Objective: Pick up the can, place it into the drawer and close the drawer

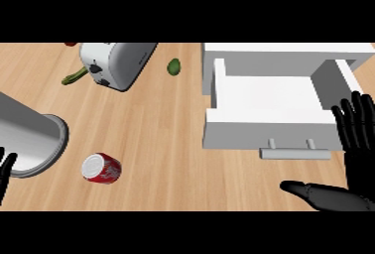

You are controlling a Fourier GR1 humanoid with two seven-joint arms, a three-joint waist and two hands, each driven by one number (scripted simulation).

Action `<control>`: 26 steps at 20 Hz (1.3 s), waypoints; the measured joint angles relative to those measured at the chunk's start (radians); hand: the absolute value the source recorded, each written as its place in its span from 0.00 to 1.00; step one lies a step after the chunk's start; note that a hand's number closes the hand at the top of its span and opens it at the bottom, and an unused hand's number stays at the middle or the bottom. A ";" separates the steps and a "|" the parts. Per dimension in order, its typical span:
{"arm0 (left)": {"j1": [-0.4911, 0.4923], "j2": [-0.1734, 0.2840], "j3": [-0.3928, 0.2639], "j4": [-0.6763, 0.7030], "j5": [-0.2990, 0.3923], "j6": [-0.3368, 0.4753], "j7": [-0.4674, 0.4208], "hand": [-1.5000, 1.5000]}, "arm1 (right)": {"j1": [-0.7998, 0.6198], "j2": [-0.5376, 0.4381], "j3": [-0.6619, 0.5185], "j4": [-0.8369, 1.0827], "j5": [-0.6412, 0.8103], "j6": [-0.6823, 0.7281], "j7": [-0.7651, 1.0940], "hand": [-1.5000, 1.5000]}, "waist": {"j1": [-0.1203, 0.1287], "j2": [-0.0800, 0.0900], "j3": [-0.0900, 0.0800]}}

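The can (101,168) stands upright on the worktop (161,124), well apart from the right hand (350,163), which is open with fingers straight beside the drawer's front right corner. The left hand (6,171) shows at the left edge; finger state cannot be determined. Bare worktop separates can and drawer (267,106). The drawer is pulled open and its interior is white.

A red can (101,168) with a silver top stands on the wooden counter, well left of the open white drawer (273,111).
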State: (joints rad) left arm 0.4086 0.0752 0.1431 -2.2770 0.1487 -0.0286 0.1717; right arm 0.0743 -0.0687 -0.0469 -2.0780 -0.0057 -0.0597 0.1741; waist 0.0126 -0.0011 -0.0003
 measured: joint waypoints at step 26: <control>-0.029 -0.071 -0.050 0.285 -0.125 0.025 -0.105 0.00 | 0.070 -0.028 -0.142 -0.008 -0.103 0.095 -0.037 0.00 | -0.013 0.000 0.000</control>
State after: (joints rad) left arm 0.3799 0.0040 0.0932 -1.9920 0.0242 -0.0038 0.0671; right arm 0.1439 -0.0972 -0.1886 -2.0862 -0.1088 0.0358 0.1371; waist -0.0003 -0.0007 -0.0002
